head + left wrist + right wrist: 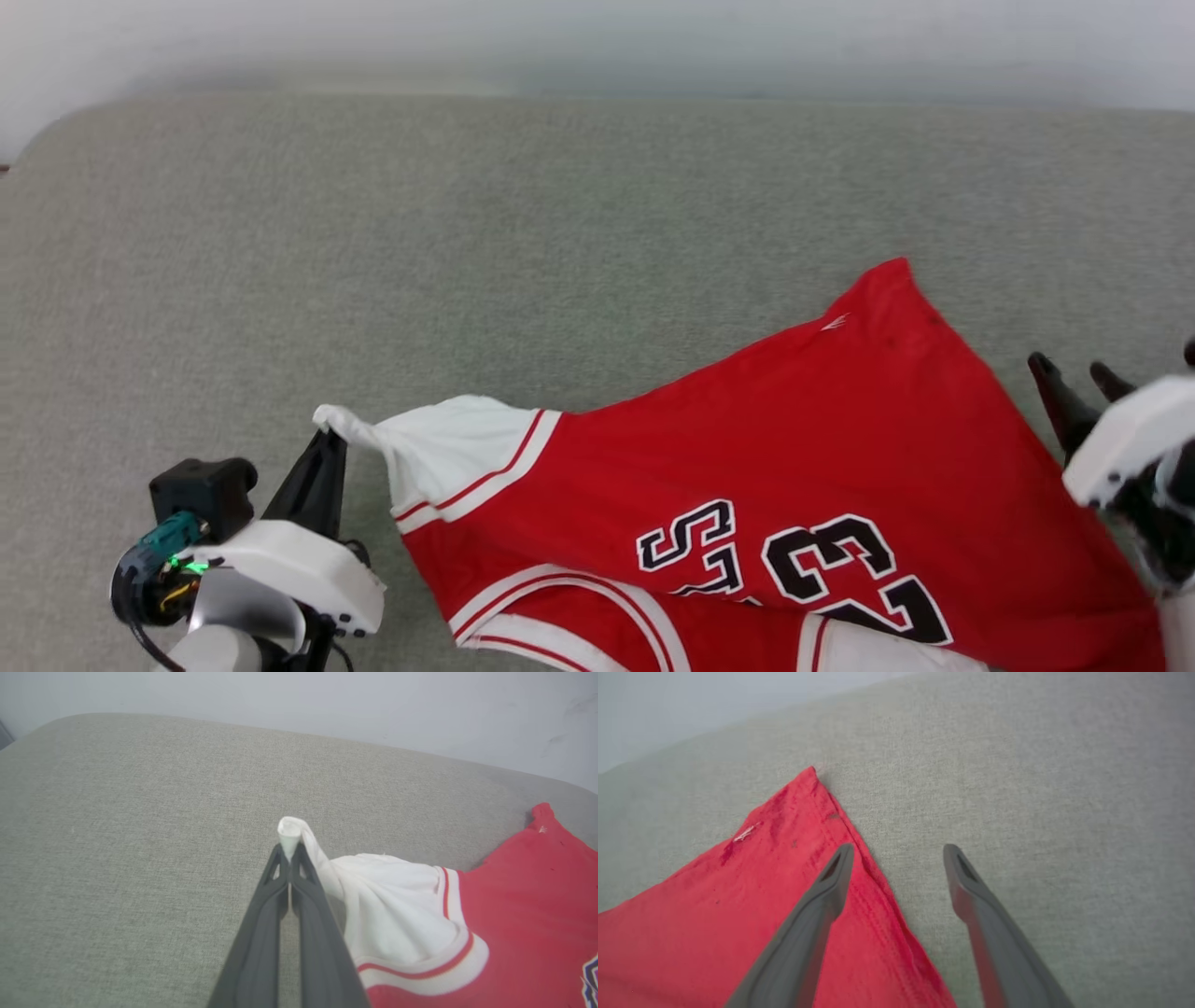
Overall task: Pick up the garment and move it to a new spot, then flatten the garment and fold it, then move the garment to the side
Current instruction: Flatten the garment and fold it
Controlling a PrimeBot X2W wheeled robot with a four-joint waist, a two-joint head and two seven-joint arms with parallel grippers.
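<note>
garment (794,448): soft limp jersey, likely light, on grey cushion (467,233) at 5 o'clock | left gripper (325,437) clamped on its white corner, 8 o'clock | right gripper (1074,369) splayed wide, empty, 3 o'clock | best hold: hem corners

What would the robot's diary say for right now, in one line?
left gripper: shut on garment white corner | right gripper: open, at garment's red edge | garment: lying on grey cushion

A grey-green woven fabric cushion (485,224) carries everything; a red jersey (803,439) lies on it, loosely spread, its black-and-white number face up; bare fabric stretches beyond the jersey's white sleeve and past its pointed red corner; the cushion's corner beyond the sleeve is rounded.
</note>
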